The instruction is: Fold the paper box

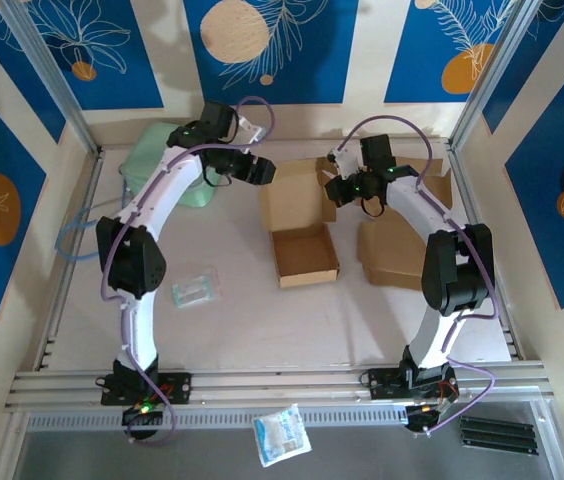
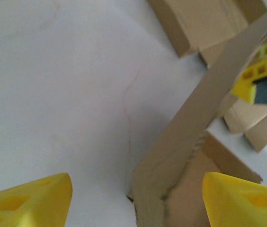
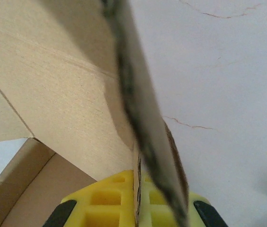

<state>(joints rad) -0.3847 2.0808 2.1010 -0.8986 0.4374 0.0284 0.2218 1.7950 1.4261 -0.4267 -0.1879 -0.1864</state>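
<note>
The brown paper box [image 1: 304, 255] lies open in the middle of the table, its lid flap [image 1: 294, 195] standing up at the far side. My right gripper [image 1: 334, 188] is shut on the flap's right edge; in the right wrist view the cardboard flap [image 3: 72, 80] is pinched between the yellow fingers [image 3: 110, 201]. My left gripper [image 1: 262, 172] hangs open at the flap's left edge. In the left wrist view the flap's corner [image 2: 171, 161] stands between the wide-apart yellow fingertips [image 2: 29, 203] without touching either. The right gripper's yellow finger [image 2: 261, 71] shows behind the flap.
More flat cardboard [image 1: 397, 240] lies on the right under the right arm. A pale green object [image 1: 157, 160] sits at the back left. A clear plastic packet [image 1: 195, 290] lies left of the box, and another packet [image 1: 282, 435] lies in front of the arm bases.
</note>
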